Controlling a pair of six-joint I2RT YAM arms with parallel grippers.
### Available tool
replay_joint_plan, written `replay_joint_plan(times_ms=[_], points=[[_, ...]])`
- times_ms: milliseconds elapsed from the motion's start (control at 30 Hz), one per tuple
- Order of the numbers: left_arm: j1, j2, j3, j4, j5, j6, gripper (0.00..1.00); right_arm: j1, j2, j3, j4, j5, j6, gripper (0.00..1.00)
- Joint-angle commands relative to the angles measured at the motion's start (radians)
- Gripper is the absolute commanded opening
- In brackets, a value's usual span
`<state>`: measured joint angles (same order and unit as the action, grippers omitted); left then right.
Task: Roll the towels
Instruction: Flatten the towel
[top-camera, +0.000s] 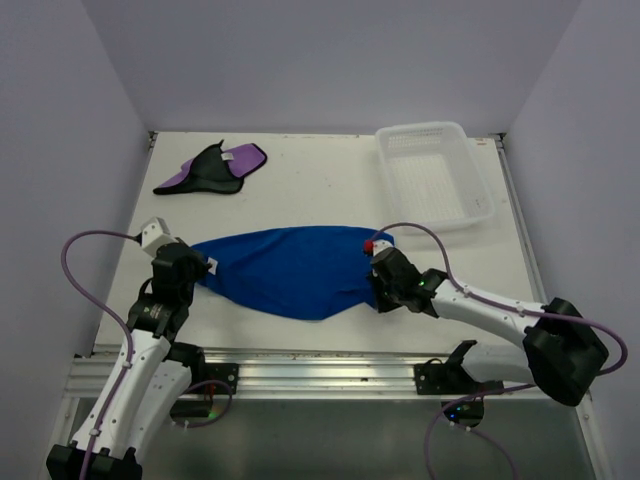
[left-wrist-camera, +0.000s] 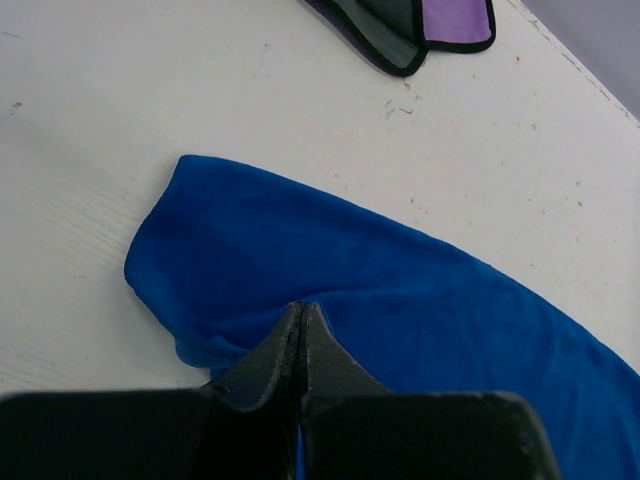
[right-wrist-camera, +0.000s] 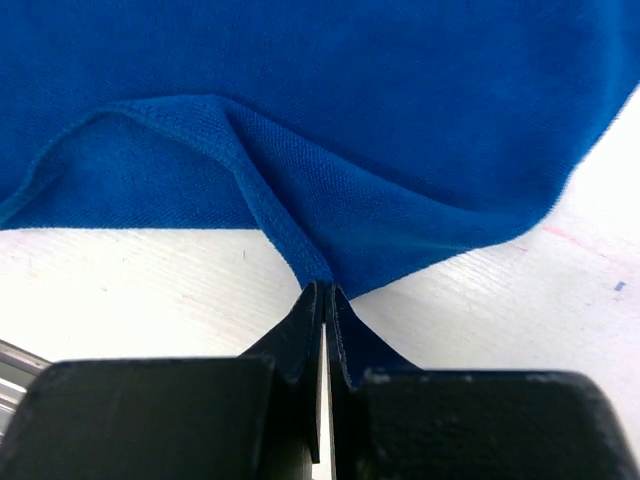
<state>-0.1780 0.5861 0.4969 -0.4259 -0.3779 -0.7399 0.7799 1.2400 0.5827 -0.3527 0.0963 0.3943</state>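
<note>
A bright blue towel (top-camera: 290, 268) lies spread and stretched across the near middle of the table. My left gripper (left-wrist-camera: 302, 308) is shut on the blue towel (left-wrist-camera: 400, 290) at its left end, the tips pinching a fold of cloth. At the right end, my right gripper (right-wrist-camera: 324, 290) is shut on a hemmed corner of the blue towel (right-wrist-camera: 330, 120). The purple towel (top-camera: 212, 170) with its black side and small white tag lies crumpled at the far left, also showing as the purple towel (left-wrist-camera: 420, 25) at the top of the left wrist view.
A white plastic mesh basket (top-camera: 434, 172) stands at the far right of the table. A metal rail (top-camera: 300, 372) runs along the near edge between the arm bases. White walls close in the table on three sides.
</note>
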Motion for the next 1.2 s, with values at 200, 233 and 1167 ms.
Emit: replay_joint_plan(times_ms=[200,233,1167], points=[[0.005,0.078,0.103,0.099,0.054,-0.021,0.00,0.004,-0.042,0.245,-0.080,0.178,-0.011,0.00],[0.005,0.108,0.142,0.102,0.048,-0.018,0.00,0.001,-0.033,0.270,-0.080,0.204,-0.017,0.00],[-0.152,0.814,0.522,0.458,0.085,0.057,0.00,-0.340,0.851,1.091,-0.111,0.267,-0.063,0.00]])
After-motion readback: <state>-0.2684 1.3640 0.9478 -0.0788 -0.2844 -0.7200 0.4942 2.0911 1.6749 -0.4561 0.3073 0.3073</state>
